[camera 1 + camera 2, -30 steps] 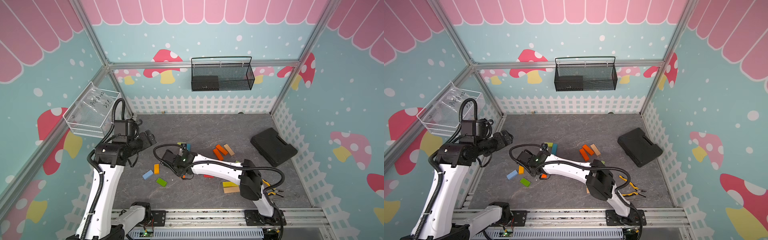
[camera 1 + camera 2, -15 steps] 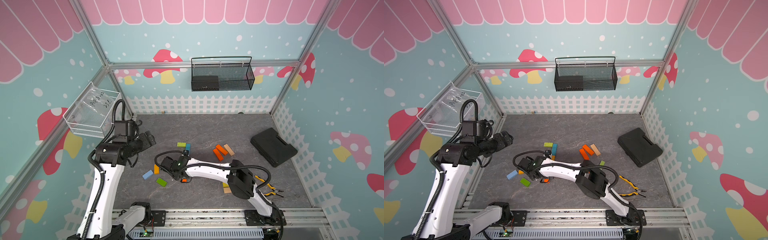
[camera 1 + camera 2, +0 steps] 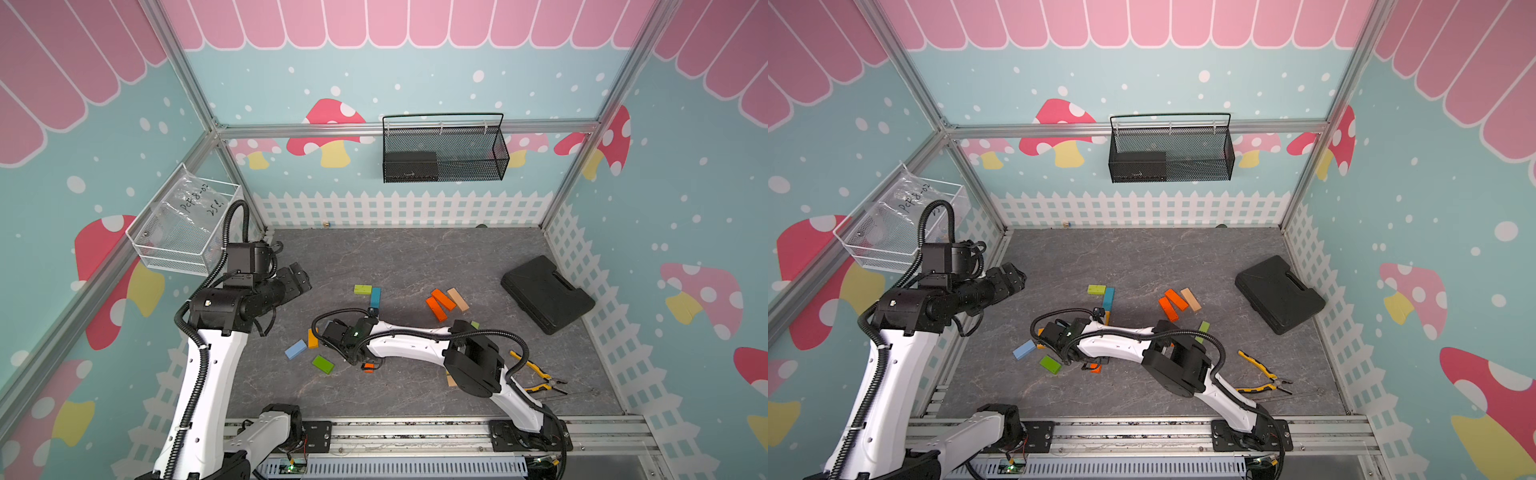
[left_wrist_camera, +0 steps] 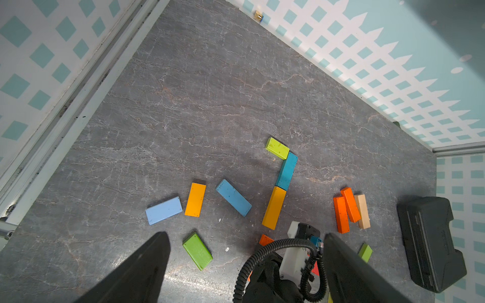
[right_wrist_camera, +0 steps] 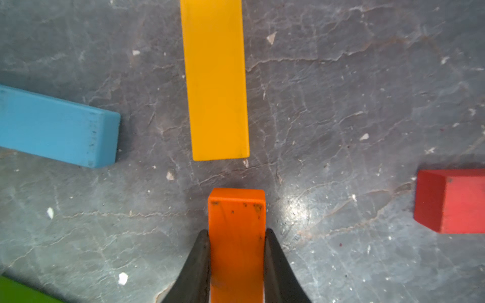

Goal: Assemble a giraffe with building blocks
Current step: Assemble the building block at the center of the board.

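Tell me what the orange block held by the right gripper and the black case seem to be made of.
The orange block: probably painted wood; matte coat, with dark chips along its end edge. The black case: likely moulded plastic; dull black shell with moulded ridges.

The whole scene is being watched from high above and far by the 2 top views, aimed steeply down toward the back wall (image 3: 415, 75). Nearly the same area is being shared by both, shifted a little sideways. The left wrist camera is being carried well above the grey floor (image 4: 210, 91) and pointed obliquely down, so many building blocks (image 4: 233, 198) and the black case (image 4: 430, 241) are being taken in, as in both top views. The right wrist camera is being pointed almost straight down from very near the floor. Only an orange block (image 5: 236, 217) and few neighbours are being framed, among them a yellow block (image 5: 215, 78) also being seen by the left wrist view.
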